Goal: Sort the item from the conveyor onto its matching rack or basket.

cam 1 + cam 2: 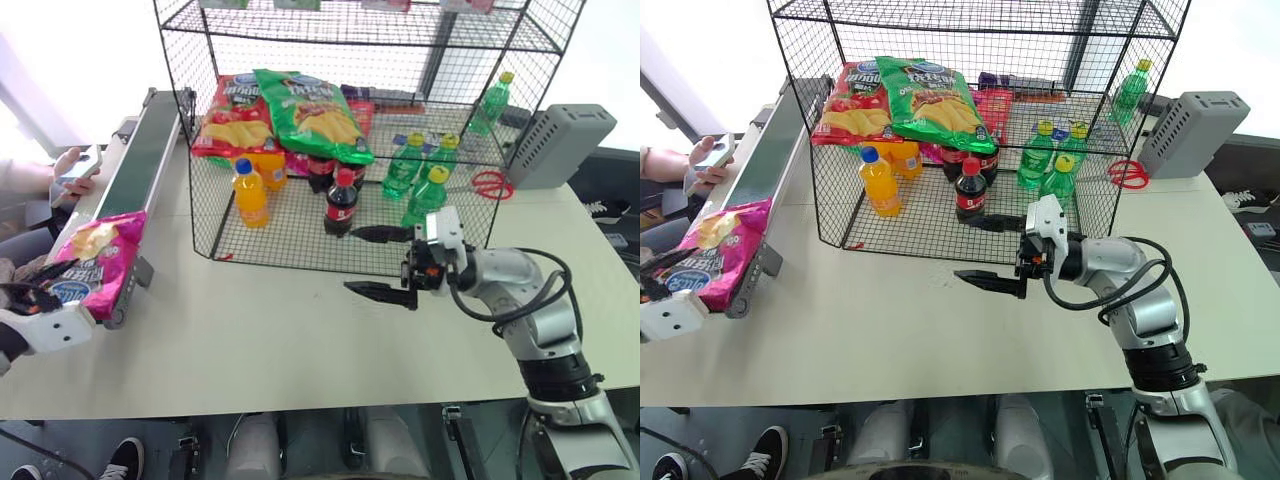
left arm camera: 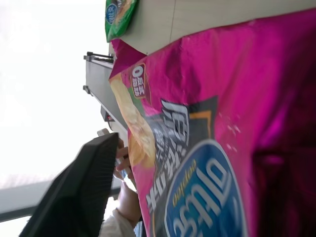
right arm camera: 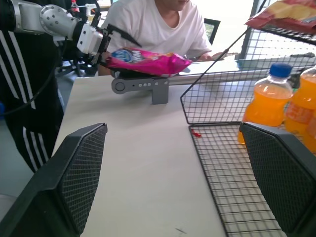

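The item, a magenta-pink chip bag (image 1: 100,255), lies on the near end of the conveyor (image 1: 145,155), overhanging its edge. My left gripper (image 1: 45,285) is at that end with the bag's edge between its fingers. In the left wrist view one finger (image 2: 84,187) stands a little off the bag (image 2: 222,123), so the gripper is open. The right wrist view shows the same bag (image 3: 148,60) with the left gripper (image 3: 111,42) around its end. My right gripper (image 1: 352,261) hovers open and empty over the table before the rack (image 1: 290,215).
The rack holds a green chip bag (image 1: 310,110) and a red one (image 1: 230,125) on a tier, with orange, cola and green bottles below. A grey box (image 1: 560,140) and red scissors (image 1: 490,183) lie at the right. A person's hand (image 1: 70,165) holds a phone beside the conveyor.
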